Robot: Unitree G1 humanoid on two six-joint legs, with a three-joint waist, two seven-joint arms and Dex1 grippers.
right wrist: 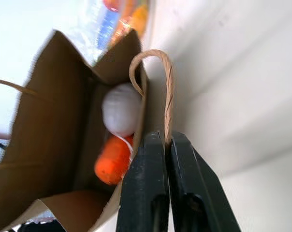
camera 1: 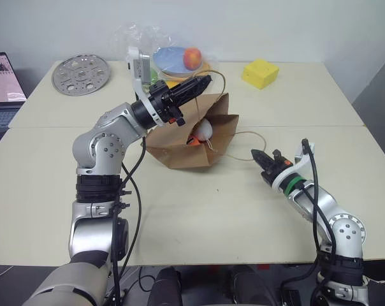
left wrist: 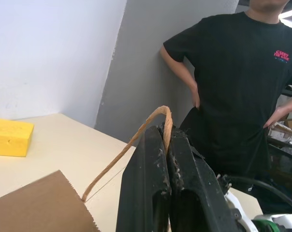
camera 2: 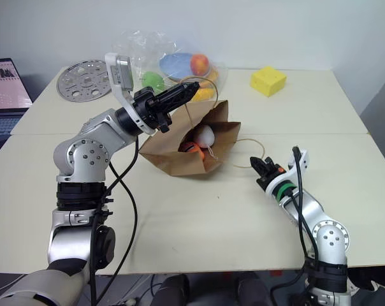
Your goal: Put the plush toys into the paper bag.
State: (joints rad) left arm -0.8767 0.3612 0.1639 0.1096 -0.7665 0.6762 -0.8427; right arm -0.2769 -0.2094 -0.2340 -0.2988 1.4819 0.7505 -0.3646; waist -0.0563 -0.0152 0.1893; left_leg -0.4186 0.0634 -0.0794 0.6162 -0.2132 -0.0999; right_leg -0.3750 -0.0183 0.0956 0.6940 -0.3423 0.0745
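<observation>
While the head views take in the whole table (camera 1: 180,210), the left wrist view adds a person (left wrist: 247,72) standing beyond it, and the right wrist view looks into the paper bag (right wrist: 49,121), which lies tipped on its side mid-table. Inside it sit the plush toys, white egg (right wrist: 122,110) above orange carrot (right wrist: 114,159). Left gripper (camera 1: 202,83) fingers pinch the upper handle (left wrist: 136,135); right gripper (camera 1: 261,157) fingers clamp the lower handle (right wrist: 168,92).

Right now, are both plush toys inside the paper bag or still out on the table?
Inside. The white egg toy and orange carrot toy both lie within the open mouth of the paper bag.
</observation>
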